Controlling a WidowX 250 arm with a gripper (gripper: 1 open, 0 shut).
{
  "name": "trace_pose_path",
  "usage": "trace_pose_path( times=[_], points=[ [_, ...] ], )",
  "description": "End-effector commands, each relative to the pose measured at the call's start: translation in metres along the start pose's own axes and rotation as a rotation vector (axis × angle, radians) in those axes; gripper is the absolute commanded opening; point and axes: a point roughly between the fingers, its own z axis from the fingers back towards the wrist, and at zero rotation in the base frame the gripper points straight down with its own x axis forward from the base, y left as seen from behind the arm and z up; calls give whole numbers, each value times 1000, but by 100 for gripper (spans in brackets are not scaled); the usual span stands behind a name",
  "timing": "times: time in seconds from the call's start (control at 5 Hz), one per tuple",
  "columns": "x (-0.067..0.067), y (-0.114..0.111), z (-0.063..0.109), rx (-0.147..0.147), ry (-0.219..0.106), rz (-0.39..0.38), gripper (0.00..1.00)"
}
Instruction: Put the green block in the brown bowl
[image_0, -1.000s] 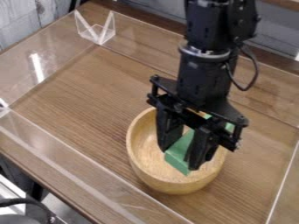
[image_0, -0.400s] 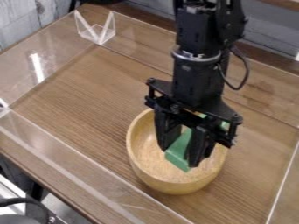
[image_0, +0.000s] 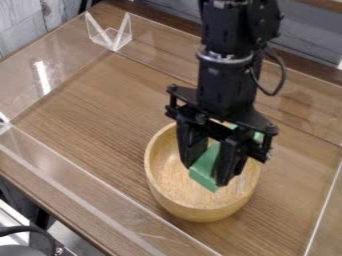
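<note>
The brown bowl (image_0: 175, 192) is a round light wooden bowl near the front of the wooden table. My gripper (image_0: 214, 176) points almost straight down into it, shut on the green block (image_0: 207, 172). The block lies slanted between the black fingers, its lower end low inside the bowl. Whether it touches the bowl's floor I cannot tell. The middle part of the block is hidden behind the fingers.
Clear acrylic walls (image_0: 54, 60) border the table (image_0: 107, 110) at the left and front. A small clear stand (image_0: 107, 30) sits at the back left corner. A black cable (image_0: 281, 75) hangs beside the arm.
The arm shifted very slightly to the left in the picture; the block stays gripped inside the bowl.
</note>
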Motion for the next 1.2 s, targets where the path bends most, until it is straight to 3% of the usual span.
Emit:
trace_pose_path(
  times=[0.0, 1.0],
  points=[
    [8, -1, 22, -14, -79, 10, 0],
    [24, 4, 31, -32, -158, 56, 0]
  ],
)
